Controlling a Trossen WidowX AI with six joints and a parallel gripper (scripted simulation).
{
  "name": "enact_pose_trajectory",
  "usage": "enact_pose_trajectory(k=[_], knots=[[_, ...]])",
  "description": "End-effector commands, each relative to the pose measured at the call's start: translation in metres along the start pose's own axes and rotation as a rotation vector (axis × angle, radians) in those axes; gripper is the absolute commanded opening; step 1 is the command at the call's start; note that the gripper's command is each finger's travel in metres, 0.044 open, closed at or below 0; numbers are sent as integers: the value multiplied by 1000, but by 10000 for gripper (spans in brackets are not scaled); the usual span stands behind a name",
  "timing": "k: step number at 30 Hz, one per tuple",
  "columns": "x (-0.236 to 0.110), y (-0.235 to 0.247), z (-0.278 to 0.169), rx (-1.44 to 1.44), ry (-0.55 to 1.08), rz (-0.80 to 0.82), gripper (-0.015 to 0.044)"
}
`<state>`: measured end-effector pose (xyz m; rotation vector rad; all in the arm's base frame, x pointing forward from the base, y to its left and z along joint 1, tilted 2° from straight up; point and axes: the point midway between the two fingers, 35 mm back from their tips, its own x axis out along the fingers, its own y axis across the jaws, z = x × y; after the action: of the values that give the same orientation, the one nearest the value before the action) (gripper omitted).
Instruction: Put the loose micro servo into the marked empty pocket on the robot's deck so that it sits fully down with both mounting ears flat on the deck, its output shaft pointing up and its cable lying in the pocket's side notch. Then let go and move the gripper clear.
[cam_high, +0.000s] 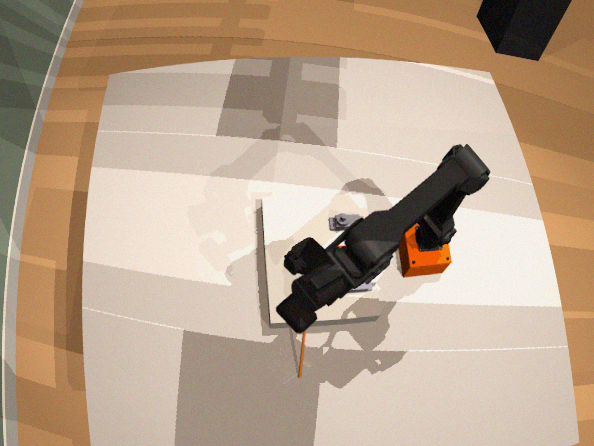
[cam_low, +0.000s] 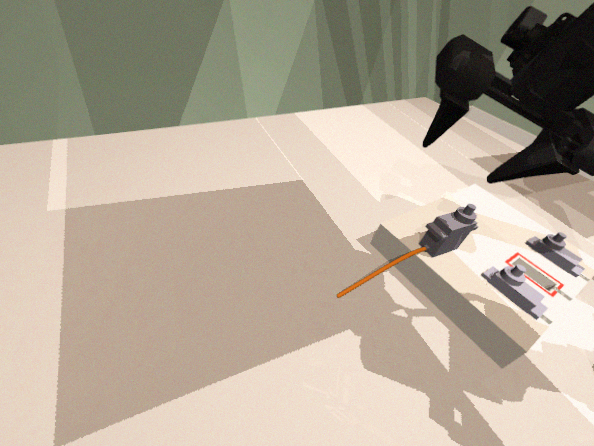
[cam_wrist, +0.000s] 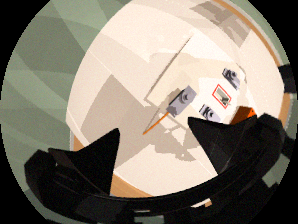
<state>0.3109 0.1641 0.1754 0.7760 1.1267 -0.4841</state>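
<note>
The loose grey micro servo (cam_low: 450, 231) (cam_wrist: 182, 102) stands at the near corner of the pale deck (cam_low: 480, 256) (cam_high: 280, 220), shaft up. Its orange cable (cam_low: 380, 272) (cam_high: 301, 355) (cam_wrist: 154, 124) trails off the deck's edge onto the table. The red-outlined empty pocket (cam_low: 550, 291) (cam_wrist: 216, 88) lies between two mounted servos (cam_low: 517, 286) (cam_low: 557, 250). My gripper (cam_low: 457, 162) (cam_wrist: 153, 125) (cam_high: 300, 286) is open wide and empty. It hangs well above the loose servo, fingers pointing down toward it. In the overhead view the arm hides the loose servo and the pocket.
The arm's orange base block (cam_high: 425, 256) stands right of the deck. One mounted servo (cam_high: 342, 220) shows at the deck's far side. A dark box (cam_high: 522, 25) stands at the far right corner of the wooden floor. A green wall lies behind the table.
</note>
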Motion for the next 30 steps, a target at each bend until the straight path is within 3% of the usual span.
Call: enact_pose_trajectory(k=[1,24,30], knots=[[8,-6,2,121,27,-42,440],[44,-46,9,837,100,-318,440],[45,-47,9,858,100,-327,440]])
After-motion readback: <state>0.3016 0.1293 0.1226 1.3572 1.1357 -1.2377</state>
